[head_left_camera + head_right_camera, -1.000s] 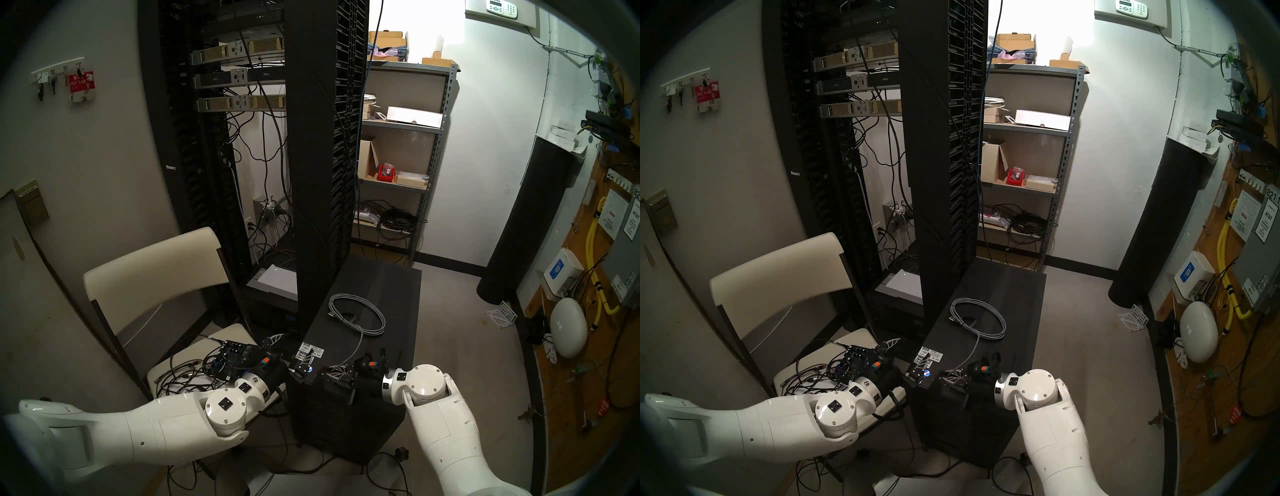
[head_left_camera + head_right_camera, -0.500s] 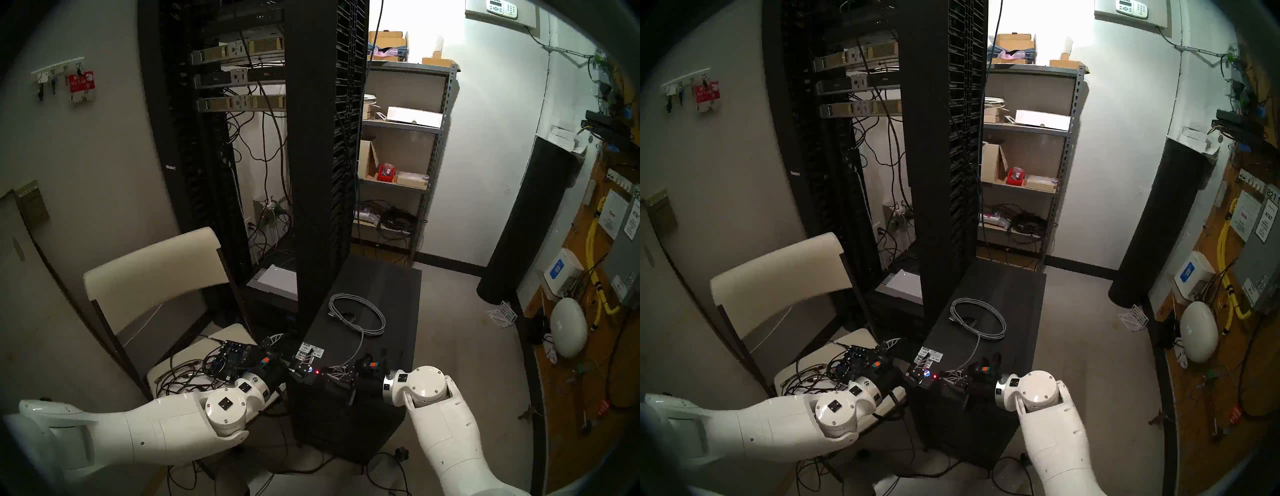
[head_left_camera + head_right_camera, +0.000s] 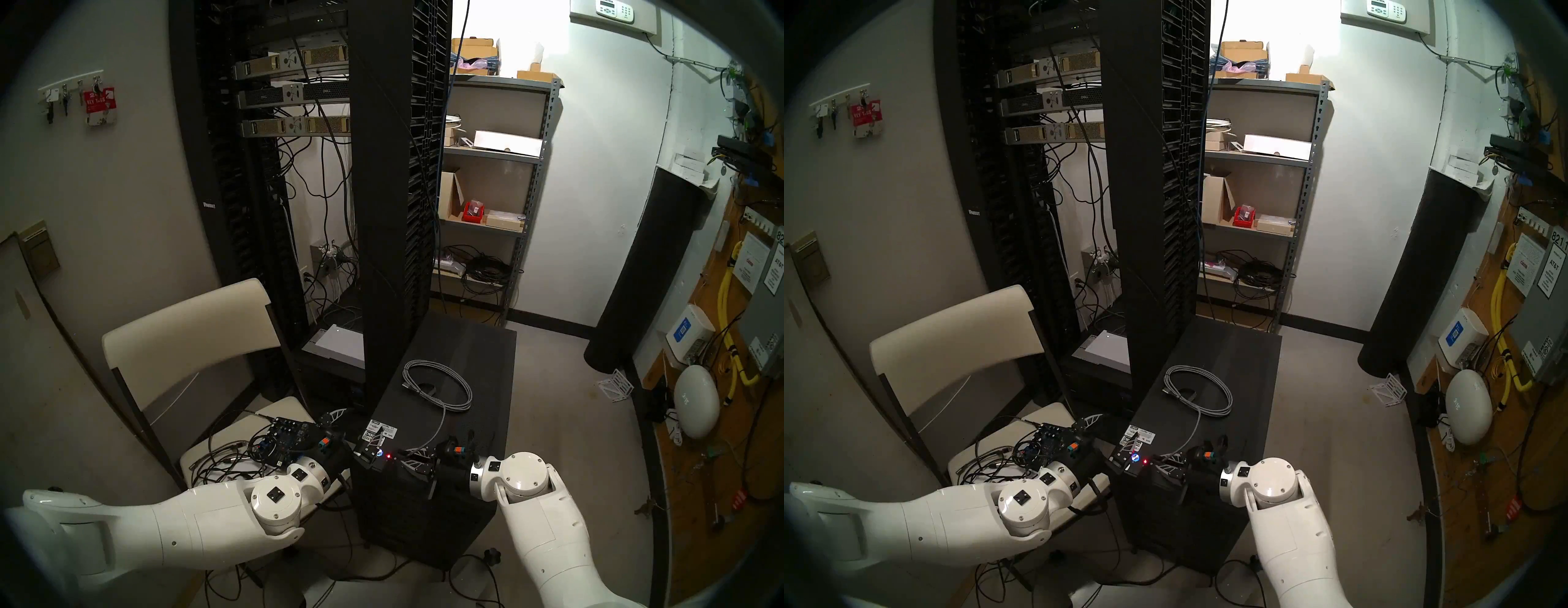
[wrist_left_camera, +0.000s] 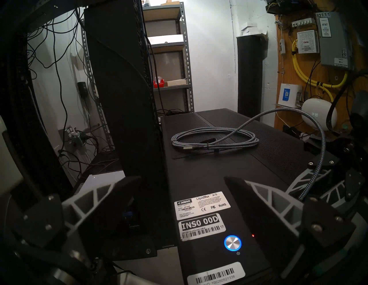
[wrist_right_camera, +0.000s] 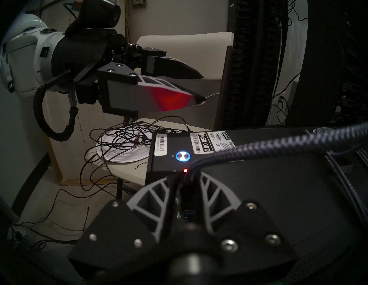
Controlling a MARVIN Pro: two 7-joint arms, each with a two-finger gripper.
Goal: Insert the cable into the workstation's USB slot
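Note:
The black workstation [image 3: 466, 365] stands low in the middle, its blue-lit button [image 5: 183, 155] and red light [image 5: 185, 170] at the front. The grey braided cable [image 3: 439, 384] lies coiled on its top. One end arcs forward and drops to the front panel beside the red light. My right gripper [image 5: 187, 177] has its fingertips close on either side of that end. The plug and slot are lost in shadow there. A free blue USB port [image 5: 187, 214] shows between the fingers. My left gripper [image 4: 182, 179] is open astride the workstation's front left corner, holding nothing.
A tall black server rack [image 3: 394, 212] rises just behind and left of the workstation. A white chair [image 3: 186, 322] at the left carries a circuit board [image 3: 284, 439] and tangled black wires. A metal shelf [image 3: 530, 191] and a black cylinder [image 3: 645, 276] stand further back right.
My right wrist has drawn back a little to the right. The red light, unlit a second ago, now shows. The left arm and the coil have not moved.

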